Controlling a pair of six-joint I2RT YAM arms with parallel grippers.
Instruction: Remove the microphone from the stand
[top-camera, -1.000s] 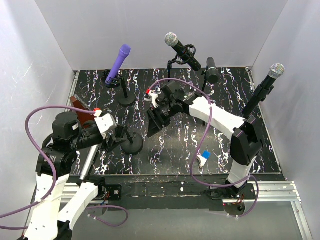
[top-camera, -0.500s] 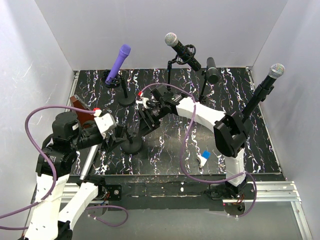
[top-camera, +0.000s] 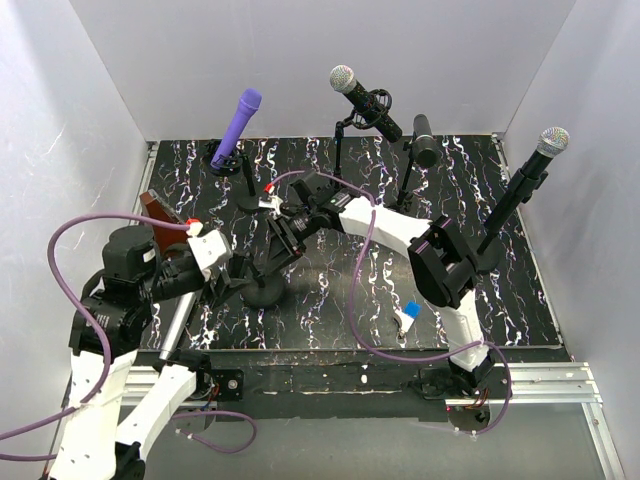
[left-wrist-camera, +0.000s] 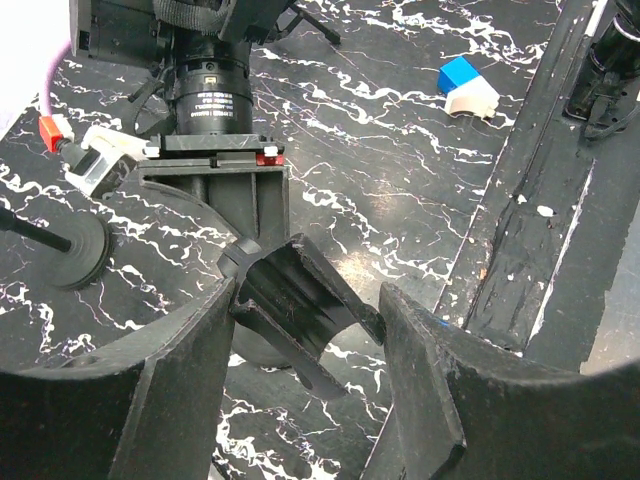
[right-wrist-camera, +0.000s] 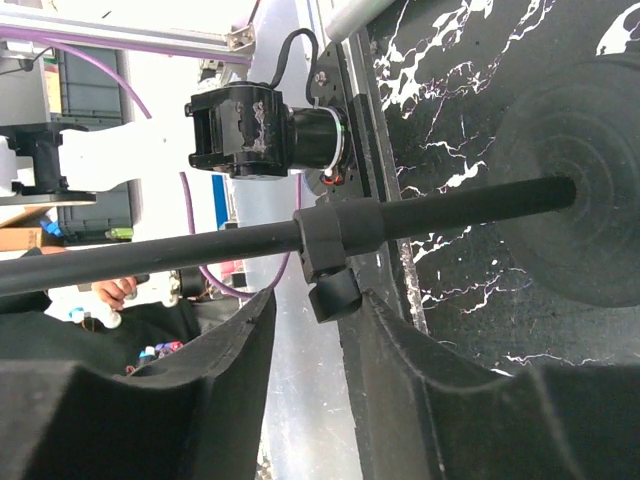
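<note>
While we are holding our left gripper (left-wrist-camera: 308, 293) wide around the stand's clip (left-wrist-camera: 285, 312), our right gripper (right-wrist-camera: 318, 308) is gaping just beside its pole (right-wrist-camera: 180, 250).

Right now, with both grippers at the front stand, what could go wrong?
1. The right gripper is open at the small knob on the stand's thin pole; a sideways shove could tip it on its round base.
2. The left gripper is open around the clip, close to the right gripper; the two may collide.
3. The right arm's purple cable hangs in a wide loop and might snag.
</note>
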